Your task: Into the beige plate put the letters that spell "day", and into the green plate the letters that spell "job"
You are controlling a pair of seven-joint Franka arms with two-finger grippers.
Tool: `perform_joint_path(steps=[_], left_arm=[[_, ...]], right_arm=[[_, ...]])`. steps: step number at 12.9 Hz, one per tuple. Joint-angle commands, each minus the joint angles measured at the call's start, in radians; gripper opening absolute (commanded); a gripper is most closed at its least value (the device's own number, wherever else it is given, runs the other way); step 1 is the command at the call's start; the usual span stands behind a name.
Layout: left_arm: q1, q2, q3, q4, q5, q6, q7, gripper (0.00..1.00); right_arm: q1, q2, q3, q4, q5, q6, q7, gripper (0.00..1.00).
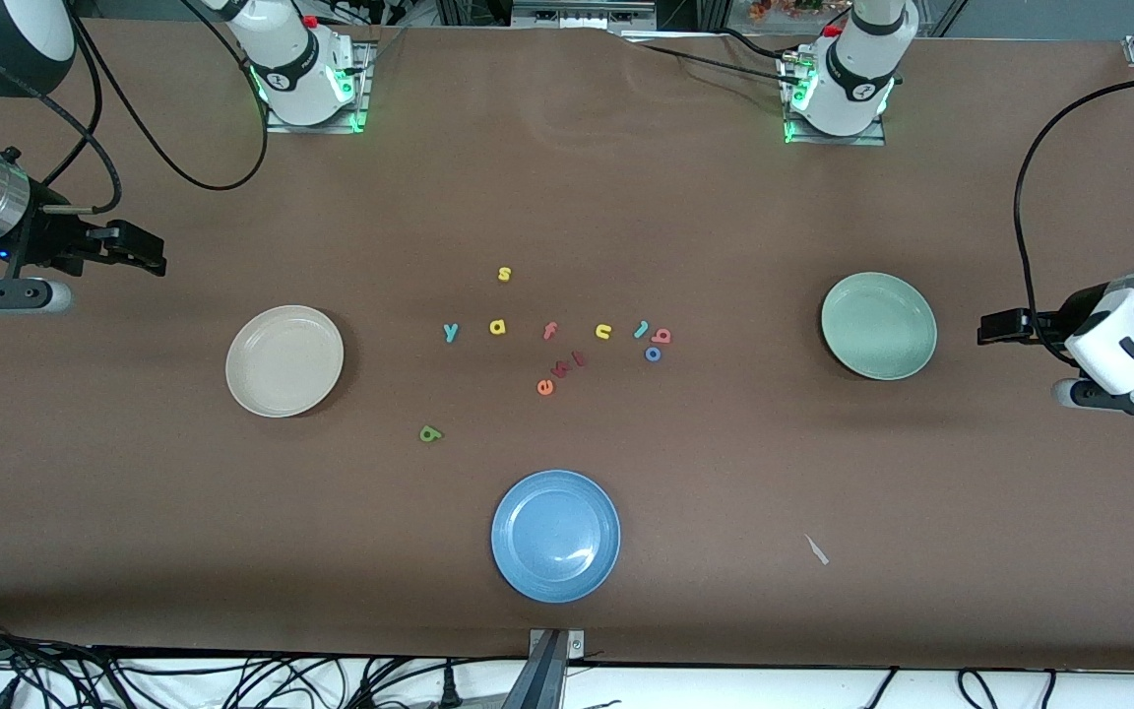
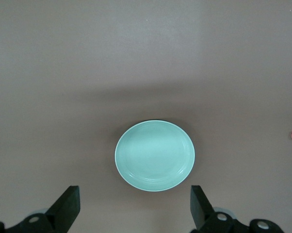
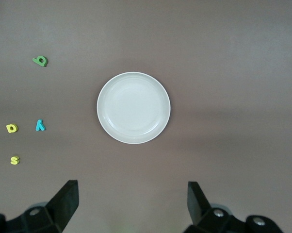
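In the front view, the beige plate [image 1: 284, 360] lies toward the right arm's end of the worktop [image 1: 724, 492] and the green plate [image 1: 878, 326] toward the left arm's end; both are empty. A blue plate [image 1: 555, 535] lies nearer to the camera, between them. The letters lie loose in the middle: the teal y [image 1: 450, 332] and yellow a [image 1: 497, 326] are side by side, the green d [image 1: 430, 433] lies apart, nearer to the camera. The teal j [image 1: 641, 329], red b [image 1: 663, 336] and blue o [image 1: 653, 354] are close together toward the green plate. A yellow s [image 1: 504, 274], pink f [image 1: 549, 331], yellow u [image 1: 603, 332] and orange e [image 1: 544, 387] lie among them. The right end effector [image 1: 149, 258] hangs at the edge of the worktop near the beige plate, the left end effector [image 1: 990, 330] just beside the green plate; both arms wait. In the left wrist view, the left end effector [image 2: 135, 206] has its fingers wide apart and holds nothing; the green plate [image 2: 154, 155] is under it, slightly ahead. In the right wrist view, the right end effector [image 3: 132, 201] is also wide apart and empty, the beige plate [image 3: 133, 108] ahead of it, with the d [image 3: 40, 61], y [image 3: 40, 125], a [image 3: 11, 128] and s [image 3: 14, 159] to one side.
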Motion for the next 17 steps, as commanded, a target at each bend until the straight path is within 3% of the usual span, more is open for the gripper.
perform_joint_path(steps=[1, 17], left_arm=[[0.005, -0.012, -0.002, -0.010, 0.011, 0.005, 0.013, 1.00], [0.005, -0.009, -0.002, -0.011, 0.011, 0.017, 0.013, 1.00]], right_arm=[[0.004, 0.008, -0.006, 0.021, 0.018, -0.014, 0.009, 1.00], [0.002, 0.008, -0.006, 0.021, 0.020, -0.014, 0.023, 1.00]])
